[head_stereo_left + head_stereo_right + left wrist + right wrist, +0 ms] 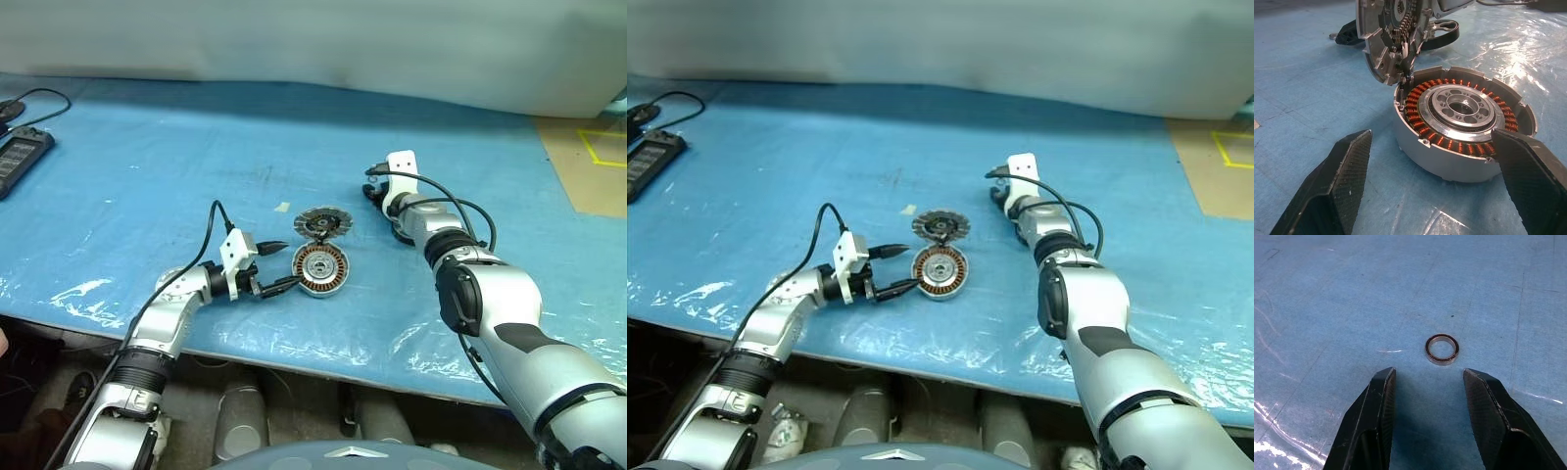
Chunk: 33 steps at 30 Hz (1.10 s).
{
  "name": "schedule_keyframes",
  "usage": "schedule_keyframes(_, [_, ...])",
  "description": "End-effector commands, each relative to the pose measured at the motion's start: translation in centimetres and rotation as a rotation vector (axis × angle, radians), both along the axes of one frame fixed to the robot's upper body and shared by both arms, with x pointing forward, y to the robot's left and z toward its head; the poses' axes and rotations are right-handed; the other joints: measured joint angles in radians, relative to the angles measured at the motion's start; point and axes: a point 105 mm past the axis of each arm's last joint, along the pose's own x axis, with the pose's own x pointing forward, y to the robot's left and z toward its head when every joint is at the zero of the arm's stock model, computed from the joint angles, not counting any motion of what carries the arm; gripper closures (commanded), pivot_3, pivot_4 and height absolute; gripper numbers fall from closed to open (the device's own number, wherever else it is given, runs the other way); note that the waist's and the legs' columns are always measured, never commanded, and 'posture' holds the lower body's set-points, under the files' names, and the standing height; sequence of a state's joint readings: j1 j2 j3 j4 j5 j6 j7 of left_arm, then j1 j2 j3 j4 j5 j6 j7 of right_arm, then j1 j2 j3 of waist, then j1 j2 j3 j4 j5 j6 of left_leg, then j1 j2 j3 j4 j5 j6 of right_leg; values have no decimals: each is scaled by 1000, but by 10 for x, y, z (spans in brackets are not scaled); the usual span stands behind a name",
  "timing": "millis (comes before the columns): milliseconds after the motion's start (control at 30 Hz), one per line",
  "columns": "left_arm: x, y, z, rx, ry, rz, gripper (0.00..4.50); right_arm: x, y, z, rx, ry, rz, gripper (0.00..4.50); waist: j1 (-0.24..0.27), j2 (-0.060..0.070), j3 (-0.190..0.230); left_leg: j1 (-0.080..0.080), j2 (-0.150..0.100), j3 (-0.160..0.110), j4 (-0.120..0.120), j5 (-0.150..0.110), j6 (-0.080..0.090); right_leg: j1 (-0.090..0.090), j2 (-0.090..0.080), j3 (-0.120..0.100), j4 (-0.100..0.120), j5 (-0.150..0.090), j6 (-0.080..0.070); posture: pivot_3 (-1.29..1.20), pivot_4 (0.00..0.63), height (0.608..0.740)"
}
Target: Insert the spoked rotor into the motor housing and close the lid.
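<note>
At the frame's lower centre, the left gripper [280, 264] is spreading its fingers beside the motor housing [320, 268], copper windings ringing a silver hub, its lid [323, 224] tilting open; rightward, the right gripper [1425, 382] is gaping over a small ring [1442, 349].

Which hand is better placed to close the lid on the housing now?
The left hand, probably. Its open fingers are right beside the housing and the raised lid. The right hand is open above a small ring, away from the housing.
</note>
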<state>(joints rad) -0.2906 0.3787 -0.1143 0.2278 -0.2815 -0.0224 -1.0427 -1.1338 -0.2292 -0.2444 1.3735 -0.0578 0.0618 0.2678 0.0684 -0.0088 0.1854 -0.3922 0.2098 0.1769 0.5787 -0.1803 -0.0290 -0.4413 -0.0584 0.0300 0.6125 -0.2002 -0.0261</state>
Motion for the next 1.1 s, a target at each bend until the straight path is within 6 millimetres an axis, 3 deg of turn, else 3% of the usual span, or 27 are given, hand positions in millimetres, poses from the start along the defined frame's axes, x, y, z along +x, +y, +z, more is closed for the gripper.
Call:
schedule_keyframes(33, [-4,3,-4,29,0,10,415,5,2,13,10,-30,-22,2238,0,0,0,0,0,0,0,0,0,0,0,0,0,0,0,0,150,740])
schedule_keyframes(133, [-4,4,-5,30,-1,17,415,6,4,16,16,-35,-27,2238,0,0,0,0,0,0,0,0,0,0,0,0,0,0,0,0,150,740])
schedule_keyframes(233, [-5,4,-6,31,-3,23,415,7,4,17,22,-37,-31,2803,0,0,0,0,0,0,0,0,0,0,0,0,0,0,0,0,150,740])
schedule_keyframes(400, [-4,4,-7,31,-9,34,415,7,5,19,26,-43,-25,4476,0,0,0,0,0,0,0,0,0,0,0,0,0,0,0,0,150,740])
schedule_keyframes(567, [-2,3,0,-1,-22,34,415,9,4,26,54,-63,-26,4476,0,0,0,0,0,0,0,0,0,0,0,0,0,0,0,0,150,740])
schedule_keyframes(867, [3,2,37,-125,-44,-6,415,12,12,44,104,-124,29,4476,0,0,0,-1,0,0,0,0,-1,-1,0,0,0,0,0,0,150,740])
schedule_keyframes(967, [-1,-1,45,-145,-32,-45,415,12,13,49,129,-155,42,3912,0,0,0,-3,0,0,0,1,-2,-2,0,0,0,0,0,0,150,740])
schedule_keyframes(1100, [-2,1,52,-156,-31,-54,415,11,15,61,198,-244,82,2624,-1,1,0,-3,0,0,0,2,-3,-3,0,0,0,0,0,0,150,740])
